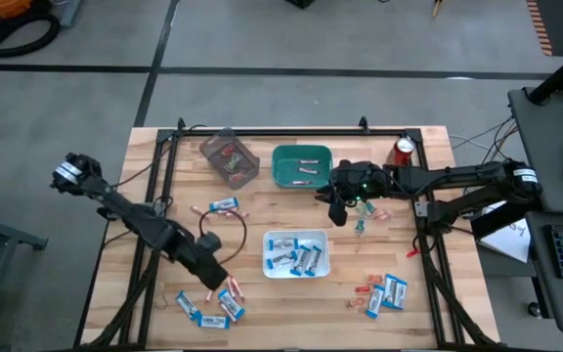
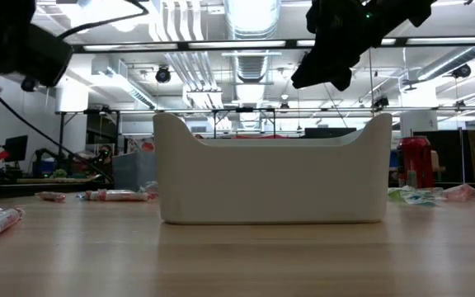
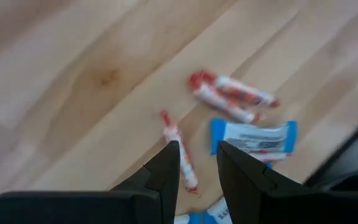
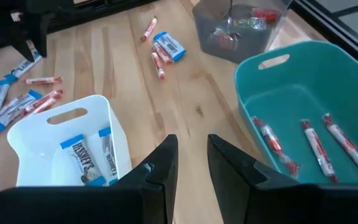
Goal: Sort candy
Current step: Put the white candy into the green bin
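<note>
The left end effector (image 1: 225,284), fingers narrowly parted and empty, hovers over the desk's (image 1: 291,313) near-left part, just above a pinkish-white stick (image 3: 180,155) beside a blue-and-white packet (image 3: 253,137). The right end effector (image 1: 338,217), also narrow and empty, hangs between the teal bin (image 4: 303,68), which holds sticks, and the white bin (image 4: 55,124), which holds packets. Bare wood lies between the bins. More candy (image 1: 379,291) lies near the front right edge.

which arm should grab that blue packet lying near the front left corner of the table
Left. The left gripper hangs open just beside the blue packet, while the right gripper is far off by the green bin.
</note>
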You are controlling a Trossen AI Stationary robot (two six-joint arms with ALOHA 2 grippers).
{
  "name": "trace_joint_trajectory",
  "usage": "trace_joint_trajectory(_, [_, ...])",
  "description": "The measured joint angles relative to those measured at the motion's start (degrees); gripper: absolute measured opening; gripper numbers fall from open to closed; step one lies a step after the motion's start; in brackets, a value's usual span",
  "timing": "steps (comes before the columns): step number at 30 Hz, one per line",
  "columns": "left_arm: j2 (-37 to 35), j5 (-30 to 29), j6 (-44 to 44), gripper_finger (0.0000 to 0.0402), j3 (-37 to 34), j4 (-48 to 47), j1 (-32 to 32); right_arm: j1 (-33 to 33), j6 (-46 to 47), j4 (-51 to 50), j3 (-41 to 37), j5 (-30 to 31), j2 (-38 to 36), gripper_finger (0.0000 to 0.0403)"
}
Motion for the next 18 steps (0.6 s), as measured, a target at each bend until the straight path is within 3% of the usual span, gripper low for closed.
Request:
trace_joint_trajectory(11, [12.84,-0.15,-2.63,0.0091,9.26,-7.45,-3.3,0.0,-1.43,0.09,0.0,0.02,0.11,0.0082])
trace_joint_trajectory(18, [18.62,-1.38,-1.28,0.0091,11.06,-8.15,-3.27,0.0,-1.43,0.1,0.0,0.02,0.13,0.0079])
